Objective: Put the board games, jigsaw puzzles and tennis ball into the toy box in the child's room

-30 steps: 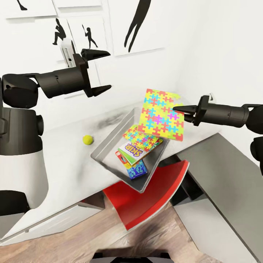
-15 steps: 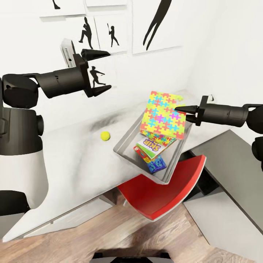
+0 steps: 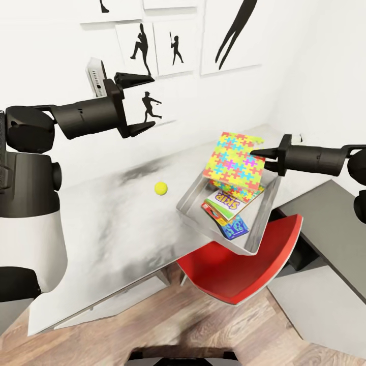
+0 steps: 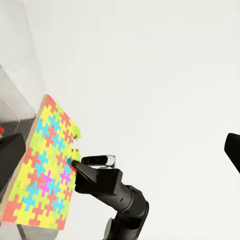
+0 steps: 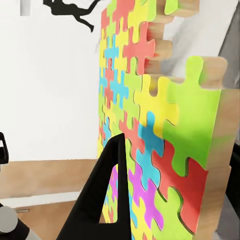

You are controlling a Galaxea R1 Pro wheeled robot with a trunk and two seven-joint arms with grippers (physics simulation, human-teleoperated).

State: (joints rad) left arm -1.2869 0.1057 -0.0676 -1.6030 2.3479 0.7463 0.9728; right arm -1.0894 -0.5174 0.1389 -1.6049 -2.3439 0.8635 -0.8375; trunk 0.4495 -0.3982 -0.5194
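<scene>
Head view, left to right: the left gripper (image 3: 136,102) hangs above the table (image 3: 101,213) with jaws spread wide and nothing between them, wall silhouette prints (image 3: 157,48) behind it. Below and to its right, the ball (image 3: 161,188) lies on the bare top. Farther right sits the box (image 3: 259,223), overhanging the table edge above a red chair (image 3: 244,269); inside lie a Skip-Bo game (image 3: 227,202), a blue game (image 3: 235,227) and a puzzle. The right gripper (image 3: 260,152) pinches a second puzzle (image 3: 235,161) by its edge, holding it tilted just over the box.
</scene>
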